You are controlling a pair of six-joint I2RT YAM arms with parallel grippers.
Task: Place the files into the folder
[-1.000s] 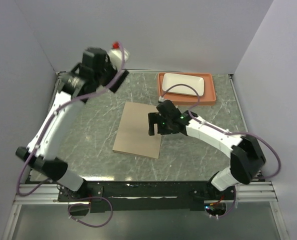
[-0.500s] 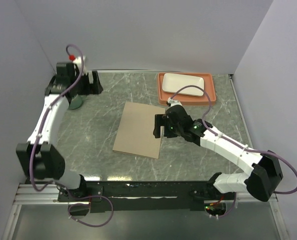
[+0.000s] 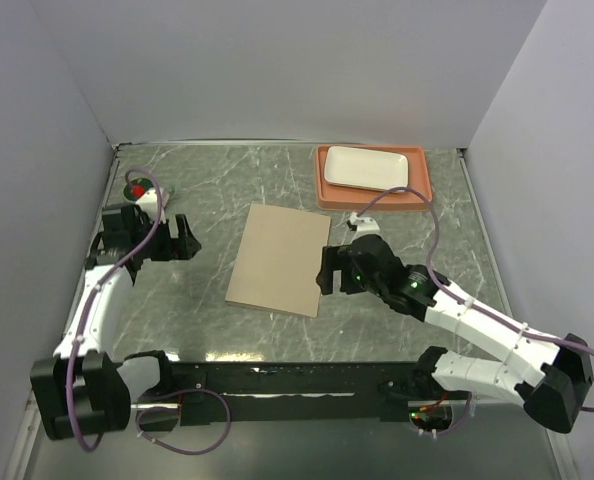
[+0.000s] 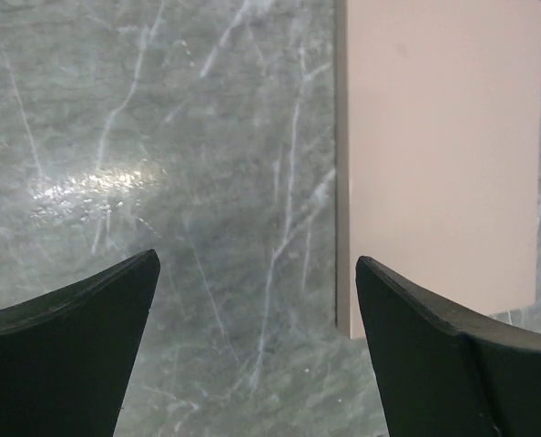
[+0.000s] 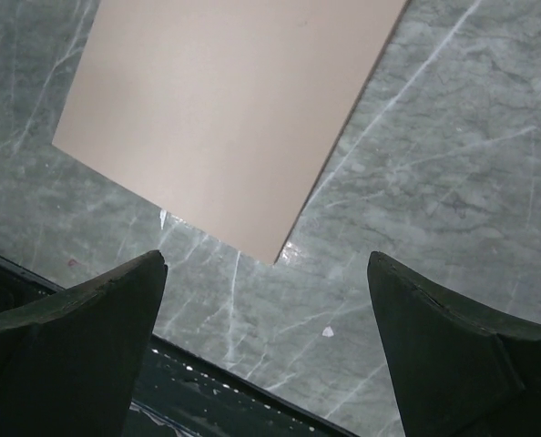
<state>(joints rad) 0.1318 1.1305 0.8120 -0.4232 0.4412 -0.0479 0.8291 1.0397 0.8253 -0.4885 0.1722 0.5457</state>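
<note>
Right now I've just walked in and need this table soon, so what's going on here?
Nothing is being held. The tan folder lies flat and shut in the middle of the table. The left end effector hangs open off its left side. The right end effector is open by its right edge. Neither grips it. No loose sheets show, so the files may be inside, but I cannot see in. A white plate sits in an orange tray at the far right.

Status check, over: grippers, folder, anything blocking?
Left gripper open, empty. Right gripper open, empty, beside folder. It lies flat on table, no files showing. Tray with plate apart, far right.
</note>
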